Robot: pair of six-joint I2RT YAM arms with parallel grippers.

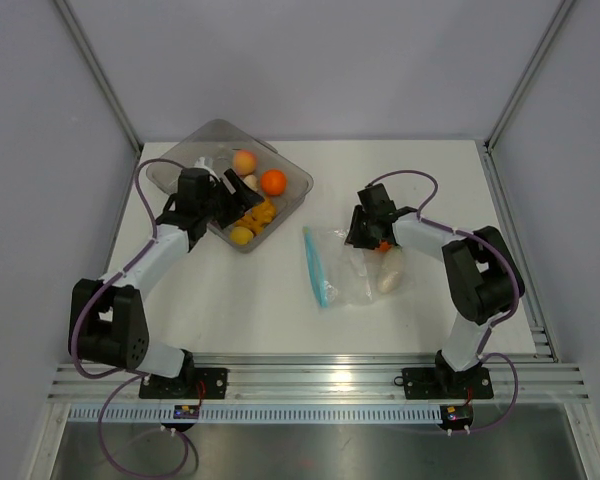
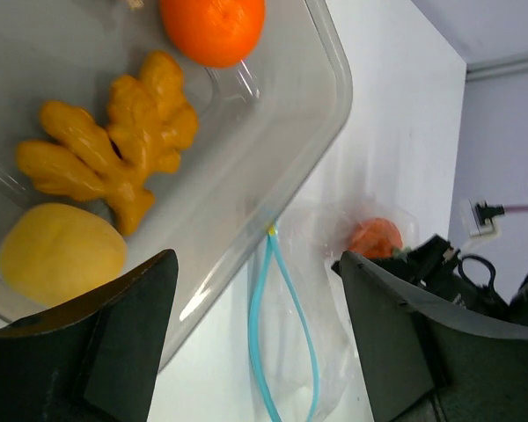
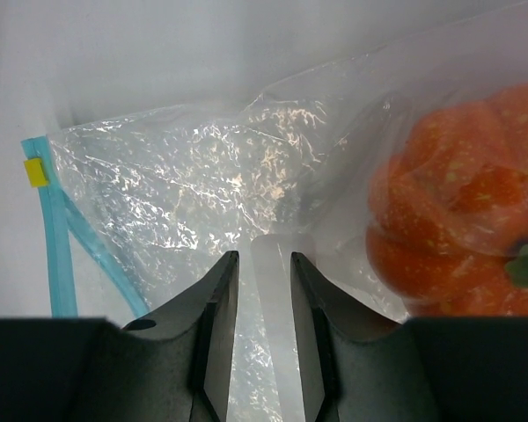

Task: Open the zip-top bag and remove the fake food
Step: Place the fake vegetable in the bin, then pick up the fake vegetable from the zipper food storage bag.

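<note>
Plastic from the bag [image 3: 202, 185] lies loose under the right fingers [image 3: 218, 325]. They are partly open and still opening, with none of the clear film caught between them. Just right of the fingers, inside the bag, lies an orange-red toy pepper [image 3: 449, 229] with a bit of green stem at its edge. The light blue zip strip [image 3: 57, 246] runs down the far left of the right wrist view, with a small yellow tab [image 3: 37, 172] at its upper end.

Seen from above, the bag lies flat on the white tabletop [image 1: 240, 300], right of centre, with the zip strip on its left side. The right fingers are down on its upper right part. A white toy piece [image 1: 390, 276] shows through the plastic just below the pepper, near the bag's right edge. In the left wrist view the two sides of the zip strip bow apart into a thin loop.

The left fingers [image 2: 114, 334] are spread wide and hold nothing. They hang over a grey see-through tray [image 2: 246, 149] at the back left of the tabletop, apart from the bag. In the tray lie an orange [image 2: 213, 26], a knobbly yellow-orange ginger root [image 2: 114, 141] and a round yellow piece [image 2: 62, 255]. The view from above also shows a peach [image 1: 244, 161] there.
</note>
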